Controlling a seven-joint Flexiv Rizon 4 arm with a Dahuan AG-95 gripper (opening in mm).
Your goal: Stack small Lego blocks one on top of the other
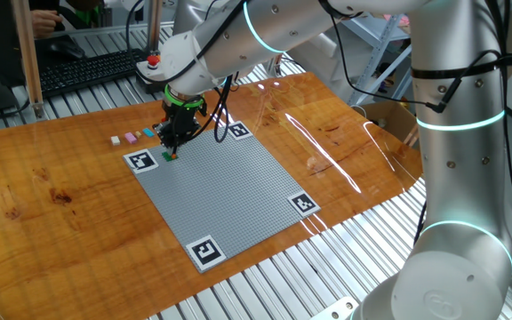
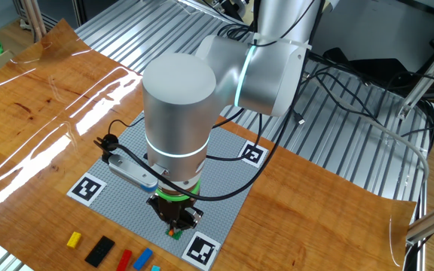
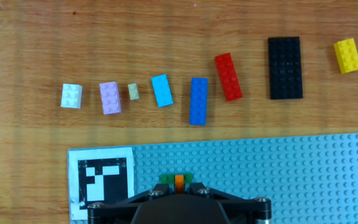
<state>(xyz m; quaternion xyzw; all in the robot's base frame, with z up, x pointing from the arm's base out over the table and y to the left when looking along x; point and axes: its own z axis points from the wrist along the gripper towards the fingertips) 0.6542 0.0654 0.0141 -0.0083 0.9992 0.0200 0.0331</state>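
Observation:
My gripper (image 3: 179, 185) stands low over the far-left corner of the grey baseplate (image 3: 278, 168). It is shut on a small orange block (image 3: 179, 181), which sits against a green block (image 3: 166, 179) on the plate. The same spot shows in one fixed view (image 1: 172, 145) and in the other fixed view (image 2: 175, 223). On the wood beyond the plate lies a row of loose blocks: white (image 3: 71, 96), pink (image 3: 110, 98), tiny tan (image 3: 133, 91), light blue (image 3: 162, 90), blue (image 3: 198, 101), red (image 3: 229, 76), a large black plate (image 3: 284, 59) and yellow (image 3: 347, 55).
A black-and-white marker (image 3: 102, 177) sits at the plate's corner beside the gripper; others mark the remaining corners (image 1: 303, 204). The arm's big elbow (image 2: 175, 105) hangs over the plate. A keyboard (image 1: 87, 69) lies behind the table.

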